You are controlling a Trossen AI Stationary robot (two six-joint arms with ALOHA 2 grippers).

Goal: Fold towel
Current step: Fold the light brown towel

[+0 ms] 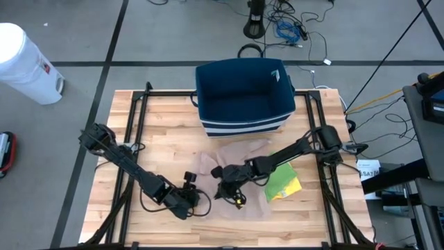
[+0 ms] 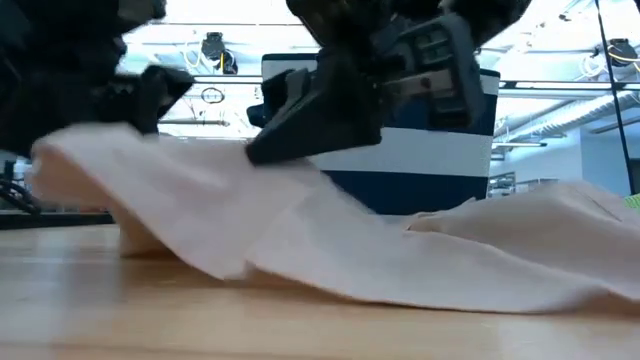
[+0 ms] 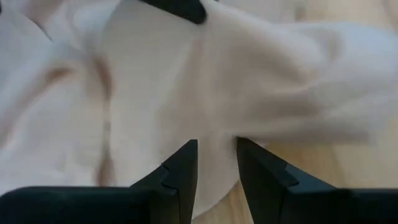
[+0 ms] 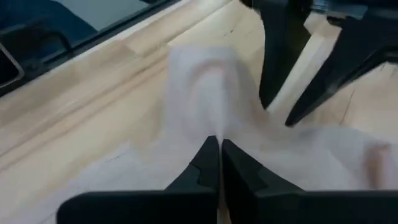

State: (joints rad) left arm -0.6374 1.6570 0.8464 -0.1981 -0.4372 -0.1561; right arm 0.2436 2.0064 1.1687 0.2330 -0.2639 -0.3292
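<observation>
Right pincer [image 4: 219, 152] is clenched on the towel [image 1: 239, 167]; left pincer [image 3: 216, 163], just beside it, is partly open at the towel above the tabletop [image 1: 166, 125].

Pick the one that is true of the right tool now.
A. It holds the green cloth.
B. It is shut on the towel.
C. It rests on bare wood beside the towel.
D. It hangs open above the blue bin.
B: the right tool has its fingers pinched together on the towel.
</observation>
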